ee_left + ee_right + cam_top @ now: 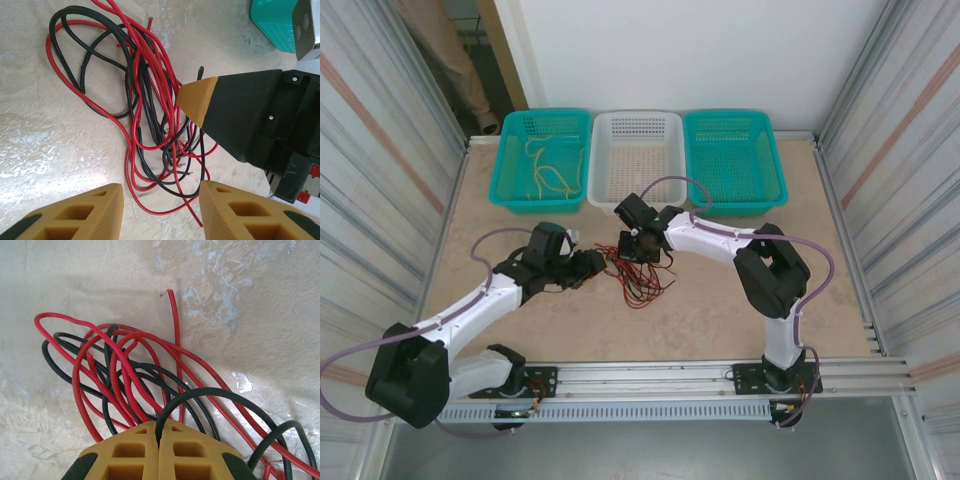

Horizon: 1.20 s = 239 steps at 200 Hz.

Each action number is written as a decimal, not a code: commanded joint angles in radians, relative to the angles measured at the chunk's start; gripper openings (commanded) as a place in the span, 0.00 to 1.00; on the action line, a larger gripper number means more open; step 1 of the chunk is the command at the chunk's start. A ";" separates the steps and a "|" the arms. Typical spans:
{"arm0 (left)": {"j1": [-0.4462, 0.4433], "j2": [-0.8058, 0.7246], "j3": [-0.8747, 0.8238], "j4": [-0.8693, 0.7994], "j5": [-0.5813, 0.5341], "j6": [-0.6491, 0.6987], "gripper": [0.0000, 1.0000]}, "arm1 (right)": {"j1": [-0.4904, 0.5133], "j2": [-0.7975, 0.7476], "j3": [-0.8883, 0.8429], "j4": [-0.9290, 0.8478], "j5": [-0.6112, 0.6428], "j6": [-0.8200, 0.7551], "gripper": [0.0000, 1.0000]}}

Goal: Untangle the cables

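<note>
White back wall, perhaps corrugated metal sidewalls

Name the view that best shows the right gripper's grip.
Right wrist: the right gripper is shut, a black cable leaving between its fingertips. Left wrist shows one fingertip over the tangle; top view shows it small, at the tangle.

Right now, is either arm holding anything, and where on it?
The right gripper pinches a black cable at the near foot of its arch; the left gripper holds nothing.
</note>
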State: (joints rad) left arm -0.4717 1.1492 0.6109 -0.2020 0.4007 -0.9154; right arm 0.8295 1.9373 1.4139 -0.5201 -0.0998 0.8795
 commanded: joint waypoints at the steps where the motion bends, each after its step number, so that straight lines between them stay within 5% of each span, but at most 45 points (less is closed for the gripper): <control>1: -0.004 0.013 -0.005 0.025 0.017 -0.002 0.46 | 0.004 -0.031 0.026 -0.035 0.038 -0.034 0.00; 44: -0.005 0.042 0.018 0.047 0.026 0.001 0.48 | 0.075 -0.196 0.022 -0.044 0.122 -0.127 0.00; 106: -0.032 0.119 0.027 0.184 0.066 -0.051 0.64 | 0.163 -0.472 -0.050 0.084 0.115 -0.191 0.00; 239: -0.051 0.309 0.012 0.241 0.071 -0.095 0.47 | 0.127 -0.819 0.092 0.135 0.093 -0.343 0.00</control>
State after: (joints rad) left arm -0.5179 1.4372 0.6334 0.0067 0.4534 -0.9920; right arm 0.9764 1.1725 1.4502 -0.3950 -0.0010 0.6029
